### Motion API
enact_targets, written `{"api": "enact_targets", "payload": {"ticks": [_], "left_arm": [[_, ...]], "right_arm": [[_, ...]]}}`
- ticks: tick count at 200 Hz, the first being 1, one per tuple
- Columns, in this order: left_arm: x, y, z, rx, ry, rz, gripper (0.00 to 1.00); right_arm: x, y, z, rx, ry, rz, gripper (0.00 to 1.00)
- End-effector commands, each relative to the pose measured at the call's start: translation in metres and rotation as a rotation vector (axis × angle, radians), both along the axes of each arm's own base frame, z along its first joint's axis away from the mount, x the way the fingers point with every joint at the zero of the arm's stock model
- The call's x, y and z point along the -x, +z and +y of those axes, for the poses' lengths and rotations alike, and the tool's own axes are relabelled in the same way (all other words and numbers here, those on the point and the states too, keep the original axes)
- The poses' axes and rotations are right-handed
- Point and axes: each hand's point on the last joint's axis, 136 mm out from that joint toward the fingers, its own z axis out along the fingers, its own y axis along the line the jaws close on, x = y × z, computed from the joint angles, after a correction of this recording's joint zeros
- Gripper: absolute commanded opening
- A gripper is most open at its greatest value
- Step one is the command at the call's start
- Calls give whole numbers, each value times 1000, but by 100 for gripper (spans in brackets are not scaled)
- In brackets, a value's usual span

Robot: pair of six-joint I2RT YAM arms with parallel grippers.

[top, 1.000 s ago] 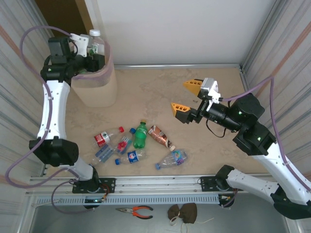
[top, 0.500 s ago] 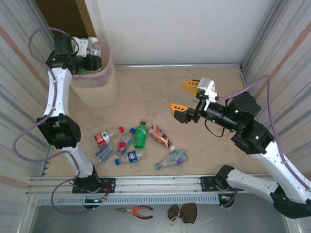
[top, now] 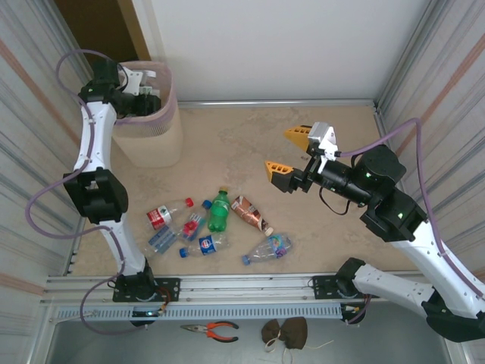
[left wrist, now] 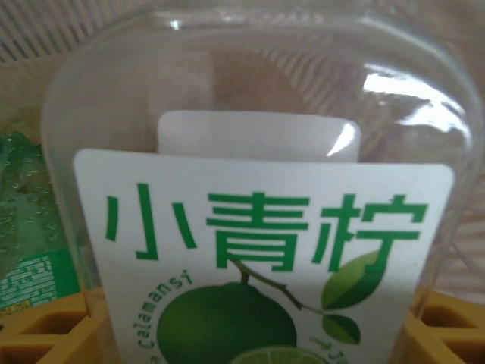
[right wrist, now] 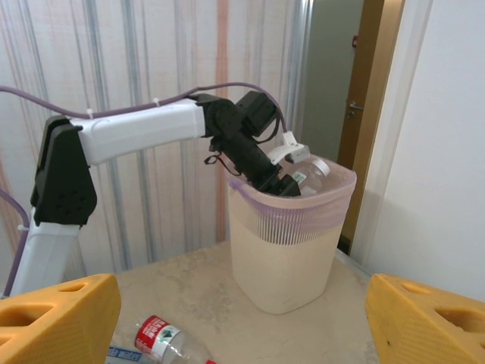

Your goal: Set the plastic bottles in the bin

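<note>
The left gripper (top: 145, 100) hangs inside the bin (top: 151, 148), far left. Its fingers (left wrist: 45, 334) flank a clear lime-label bottle (left wrist: 250, 189), but I cannot tell whether they pinch it. The right gripper (top: 289, 153) gapes empty. Other bottles (top: 218, 212) lie near, likely light, slippery and crushable; best gripped mid-body.

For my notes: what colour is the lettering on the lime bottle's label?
Green on a white label; left wrist view.

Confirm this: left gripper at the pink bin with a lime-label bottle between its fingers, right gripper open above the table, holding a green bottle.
Wrong on one point: the right gripper is open but empty. The top external view shows the green bottle lying on the table. The rest stands: left gripper at the pink bin, lime-label bottle between its fingers.
</note>
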Motion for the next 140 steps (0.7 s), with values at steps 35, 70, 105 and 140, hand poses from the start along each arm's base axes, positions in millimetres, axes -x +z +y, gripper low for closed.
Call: {"api": "enact_targets", "payload": {"ticks": [35,70,105,140], "left_arm": [[11,39,2,-12,-6,-67,80],[20,66,0,-8,-7,-121,81],[36,93,-10,33,-38,-170,80],[62,115,-28,86,-96,-199,77]], "right_arm": [[3,2,-2,2,-5,-23,83],[5,4,-4,-4,-4,-23,83],[3,-2,-4,6,-9,-2,83],[-3,-16,-4,35,-39,42,83]]}}
